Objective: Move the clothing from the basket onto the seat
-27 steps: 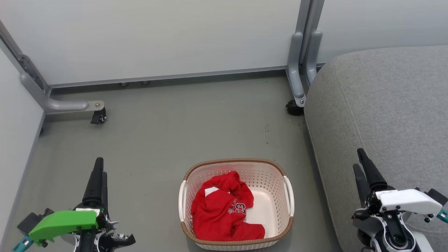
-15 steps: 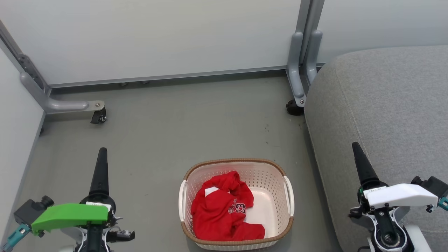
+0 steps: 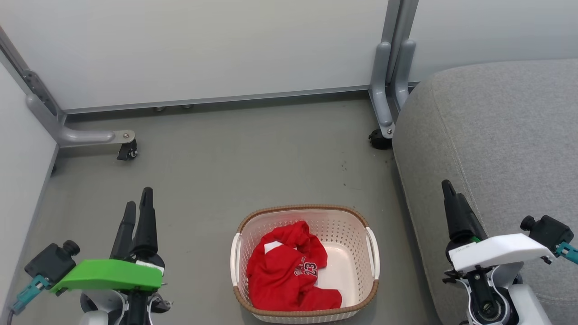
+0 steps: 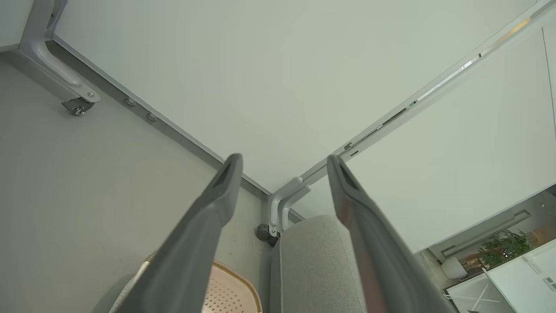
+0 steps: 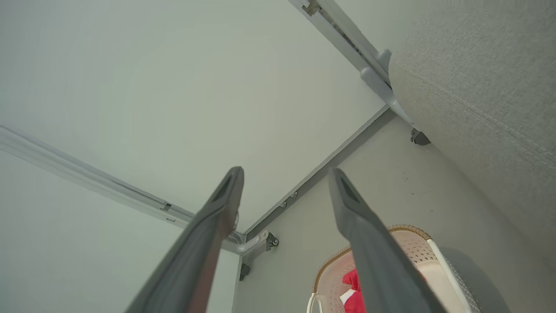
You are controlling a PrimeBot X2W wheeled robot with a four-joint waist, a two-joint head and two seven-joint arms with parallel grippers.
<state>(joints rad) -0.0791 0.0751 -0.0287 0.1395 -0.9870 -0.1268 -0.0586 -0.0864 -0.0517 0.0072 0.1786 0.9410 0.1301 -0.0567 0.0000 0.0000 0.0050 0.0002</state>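
Left gripper (image 3: pixel 138 198) and right gripper (image 3: pixel 448 187) show jaws released and empty; between them sits the basket (image 3: pixel 307 210) holding a red jersey (image 3: pixel 289 271).

I can read the number 23, in white, on the red jersey (image 3: pixel 284 273) lying in the basket (image 3: pixel 347 228) near me, centre floor. Curved lettering sits just left of it, possibly a team name, too small for me to read.

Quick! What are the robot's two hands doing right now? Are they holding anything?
Left gripper: open, holding nothing.
Right gripper: open, holding nothing.
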